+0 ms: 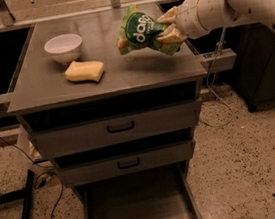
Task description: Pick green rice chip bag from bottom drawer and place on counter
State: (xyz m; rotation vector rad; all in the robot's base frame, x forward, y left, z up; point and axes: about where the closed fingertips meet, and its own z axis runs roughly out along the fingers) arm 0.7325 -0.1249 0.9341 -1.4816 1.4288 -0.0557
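Pinched in gripper, over right side of counter: green rice chip bag, right end hidden behind fingers. Below: bottom drawer pulled out, front cut off by frame edge.

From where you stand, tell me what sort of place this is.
Probably a lab or workshop test kitchen: a metal drawer cabinet, loose cables on a speckled floor, a bowl and sponge on the counter. The gripper holds the green rice chip bag above the counter.
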